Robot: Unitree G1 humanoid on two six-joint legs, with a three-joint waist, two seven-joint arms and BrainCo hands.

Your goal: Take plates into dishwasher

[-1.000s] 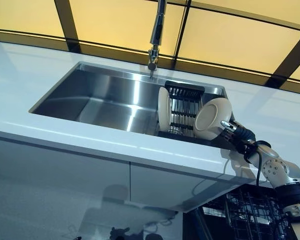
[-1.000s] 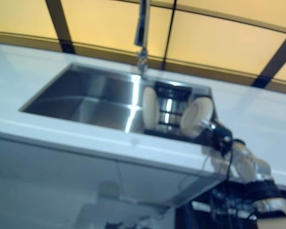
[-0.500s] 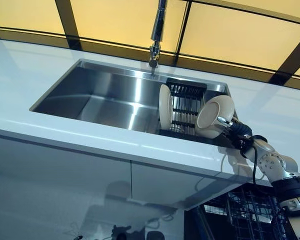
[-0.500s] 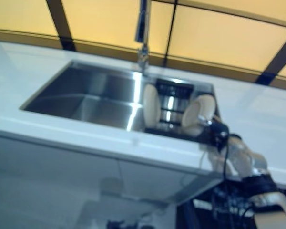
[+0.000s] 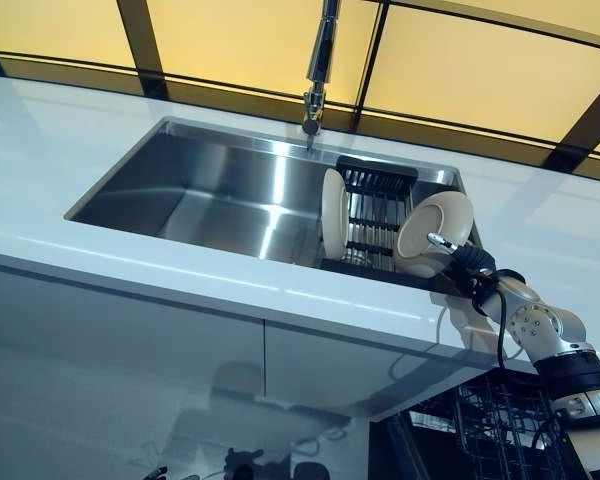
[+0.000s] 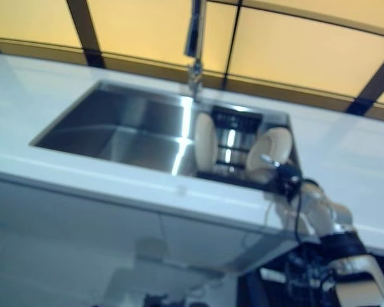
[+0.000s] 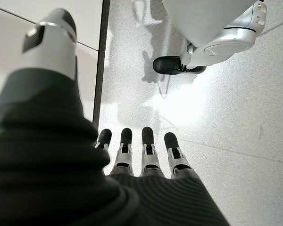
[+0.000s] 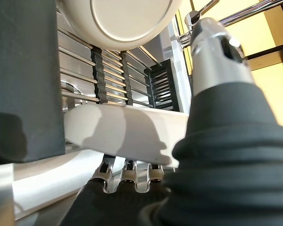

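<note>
The right hand [image 5: 458,256] has a plate [image 5: 435,234] between open thumb and fingers at the sink rack [image 5: 372,215]; next it must grip it and lift it clear toward the dishwasher [image 5: 500,430].

R hand [image 5: 458,255] fingers are disappearing under the near plate [image 8: 127,129] rim in wrist view, so grip isn't readable; only the thumb [image 8: 216,52] tip is showing. Far plate [image 8: 122,19] is getting cut off by the frame edge. Drying rack [image 5: 372,215] lower part is sitting hidden behind the counter [image 5: 230,290] lip and both plates. Dishwasher rack [image 5: 500,430] is running off the frame bottom, contents too dark to tell. Faucet [image 5: 320,60] top is cropped out. Right eye view is blurring hand detail.
</note>
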